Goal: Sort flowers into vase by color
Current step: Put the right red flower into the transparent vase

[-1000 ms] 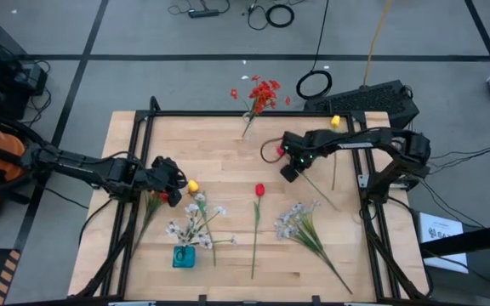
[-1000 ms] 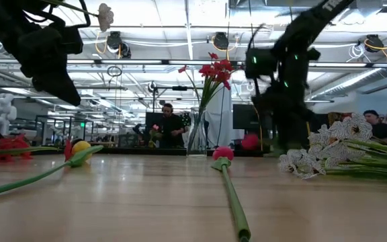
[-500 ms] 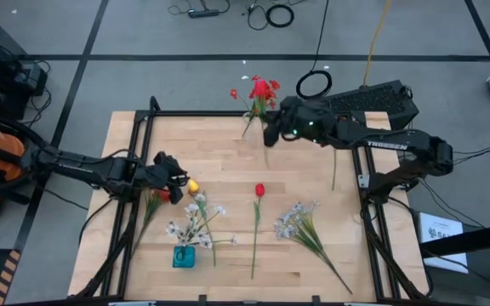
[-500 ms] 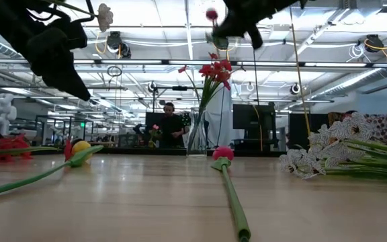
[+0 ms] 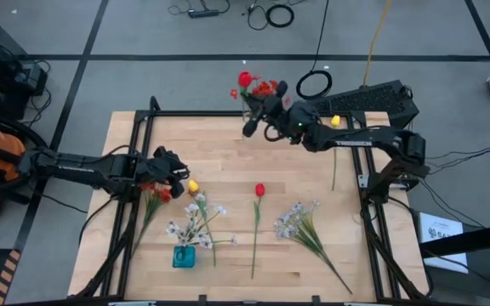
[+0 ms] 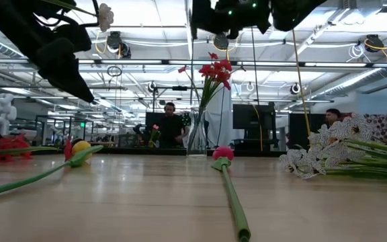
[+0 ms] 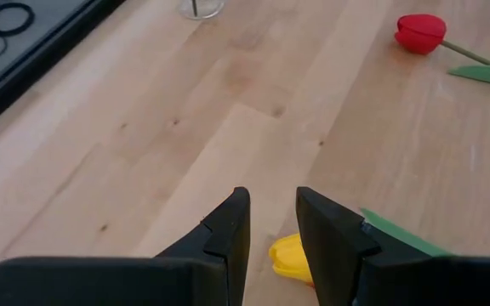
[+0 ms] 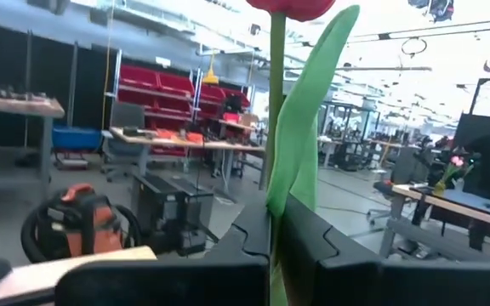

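Right tool (image 5: 251,127) with red tulip (image 5: 245,80), now up from mid-table to above the vase (image 6: 197,134).

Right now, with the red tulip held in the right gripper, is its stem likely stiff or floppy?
Probably fairly stiff: in the right wrist view the red tulip rises straight from the right gripper without drooping. Likely light too, since a thin pinch on the stem carries it. The narrow stem might twist or slip between the fingers.

Grey floor (image 5: 143,34) with dark tape lines; red shelving (image 8: 156,89), workbenches and bright ceiling lights behind.
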You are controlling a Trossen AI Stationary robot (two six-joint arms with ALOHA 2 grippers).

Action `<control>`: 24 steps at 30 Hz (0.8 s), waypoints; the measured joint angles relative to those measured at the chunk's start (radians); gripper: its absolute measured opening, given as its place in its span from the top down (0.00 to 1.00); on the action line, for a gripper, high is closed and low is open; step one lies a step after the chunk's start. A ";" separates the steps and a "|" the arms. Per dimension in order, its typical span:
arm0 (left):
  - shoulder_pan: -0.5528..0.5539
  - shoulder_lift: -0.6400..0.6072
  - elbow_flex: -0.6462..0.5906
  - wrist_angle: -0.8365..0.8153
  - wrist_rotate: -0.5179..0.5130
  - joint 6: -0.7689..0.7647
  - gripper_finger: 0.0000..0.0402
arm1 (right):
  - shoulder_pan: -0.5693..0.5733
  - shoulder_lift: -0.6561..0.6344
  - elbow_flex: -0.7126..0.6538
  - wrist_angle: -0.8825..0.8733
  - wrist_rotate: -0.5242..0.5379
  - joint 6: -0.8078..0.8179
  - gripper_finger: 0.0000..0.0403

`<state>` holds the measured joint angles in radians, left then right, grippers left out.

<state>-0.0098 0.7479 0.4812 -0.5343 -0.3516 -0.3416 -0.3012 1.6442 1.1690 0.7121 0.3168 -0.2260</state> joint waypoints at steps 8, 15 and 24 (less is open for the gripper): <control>0.004 0.000 0.000 0.000 0.034 0.000 0.74 | -0.005 0.029 0.000 0.041 0.051 -0.057 1.00; 0.004 0.000 0.000 0.002 0.034 -0.001 0.74 | -0.005 0.016 0.000 0.040 0.050 -0.082 1.00; 0.003 0.000 0.000 0.003 0.034 -0.002 0.74 | -0.012 0.068 0.000 -0.051 0.048 -0.023 1.00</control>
<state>-0.0067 0.7479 0.4812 -0.5312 -0.3176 -0.3437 -0.3130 1.7118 1.1694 0.6615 0.3650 -0.2490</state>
